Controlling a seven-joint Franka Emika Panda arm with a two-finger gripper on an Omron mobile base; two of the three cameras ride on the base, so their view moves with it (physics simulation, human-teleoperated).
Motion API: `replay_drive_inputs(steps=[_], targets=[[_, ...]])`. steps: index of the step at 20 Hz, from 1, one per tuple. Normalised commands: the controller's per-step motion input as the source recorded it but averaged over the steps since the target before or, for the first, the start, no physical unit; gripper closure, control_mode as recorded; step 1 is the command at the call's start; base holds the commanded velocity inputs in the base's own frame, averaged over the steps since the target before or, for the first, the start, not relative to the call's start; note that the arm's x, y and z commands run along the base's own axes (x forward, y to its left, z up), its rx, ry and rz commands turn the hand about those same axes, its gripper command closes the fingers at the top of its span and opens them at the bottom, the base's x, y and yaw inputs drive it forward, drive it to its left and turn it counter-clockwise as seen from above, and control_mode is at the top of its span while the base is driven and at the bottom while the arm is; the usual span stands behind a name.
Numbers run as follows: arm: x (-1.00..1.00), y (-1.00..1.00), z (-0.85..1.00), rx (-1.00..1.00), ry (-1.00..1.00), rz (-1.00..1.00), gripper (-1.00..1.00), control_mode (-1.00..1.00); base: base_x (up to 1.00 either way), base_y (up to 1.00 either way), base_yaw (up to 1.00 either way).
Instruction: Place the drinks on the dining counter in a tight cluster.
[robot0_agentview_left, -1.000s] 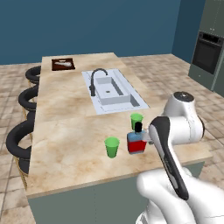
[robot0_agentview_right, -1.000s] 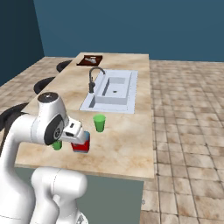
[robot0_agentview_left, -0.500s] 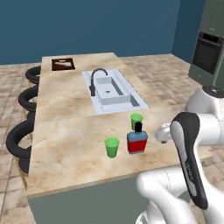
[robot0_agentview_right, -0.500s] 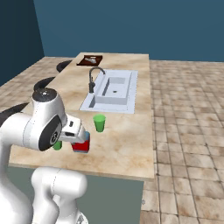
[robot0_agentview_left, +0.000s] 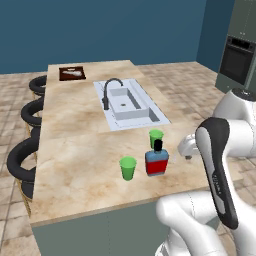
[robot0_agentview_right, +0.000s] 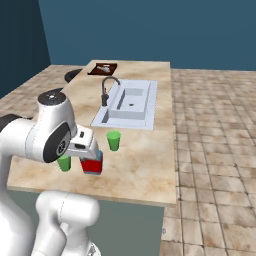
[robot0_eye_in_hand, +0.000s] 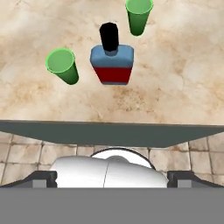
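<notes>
The squat blue bottle with a red label and black cap stands upright on the dining counter near its front edge, between two green cups. In the hand view the bottle is straight ahead, well beyond my gripper. The gripper is held back past the counter's edge, and its fingertips are spread wide with nothing between them. In the right base view my hand partly covers the bottle. The amber bottle and the slim water bottle are out of view.
One green cup stands left of the bottle and another just behind it. Farther back are the inset sink with its black faucet and a dark tray. Black stools line the left side.
My arm has swung to the right in the left base view, uncovering the bottle and the rear cup. The bottle and both cups have stayed put.
</notes>
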Motion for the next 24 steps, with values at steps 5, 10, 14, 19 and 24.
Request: replay_drive_inputs(steps=[5, 10, 14, 19, 24], targets=[[-0.28, -0.04, 0.00, 0.00, 0.00, 0.00, -1.00, 1.00, -0.11, -0.04, -0.01], [0.00, 0.00, 0.00, 0.00, 0.00, 0.00, -1.00, 1.00, -0.68, -0.50, -0.09], [0.00, 0.00, 0.00, 0.00, 0.00, 0.00, -1.00, 1.00, -0.67, -0.58, -0.16], [0.00, 0.00, 0.00, 0.00, 0.00, 0.00, -1.00, 1.00, -0.36, -0.61, -0.25], [0.00, 0.00, 0.00, 0.00, 0.00, 0.00, -1.00, 1.00, 0.20, -0.72, -0.55]])
